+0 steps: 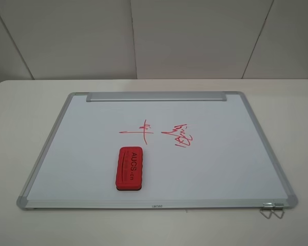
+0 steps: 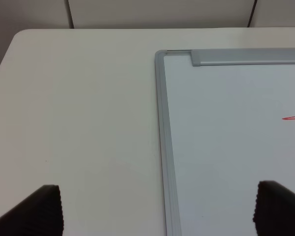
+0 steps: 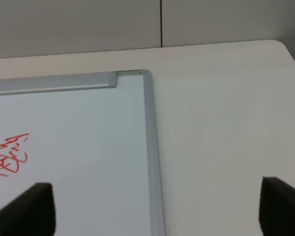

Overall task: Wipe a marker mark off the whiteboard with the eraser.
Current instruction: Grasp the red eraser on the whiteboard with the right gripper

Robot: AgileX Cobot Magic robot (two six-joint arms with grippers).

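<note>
The whiteboard [image 1: 220, 159] lies flat on the white table. A thin red cross-like marker mark [image 1: 138, 131] sits near the board's middle. The red eraser [image 1: 129, 168] with dark lettering rests on the board just in front of that mark. Neither gripper appears in the exterior high view. In the left wrist view, my left gripper [image 2: 160, 216] stands open above the board's left frame edge [image 2: 162, 142], and the tip of the marker mark [image 2: 292, 118] shows. In the right wrist view, my right gripper [image 3: 155, 209] stands open over the board's right frame edge [image 3: 150, 147]. Both hold nothing.
A denser red scribble [image 1: 179, 135] lies right of the cross mark and shows in the right wrist view as the scribble [image 3: 10, 157]. A silver tray strip [image 1: 156, 96] runs along the far edge. A metal clip [image 1: 272, 209] hangs at the near right corner.
</note>
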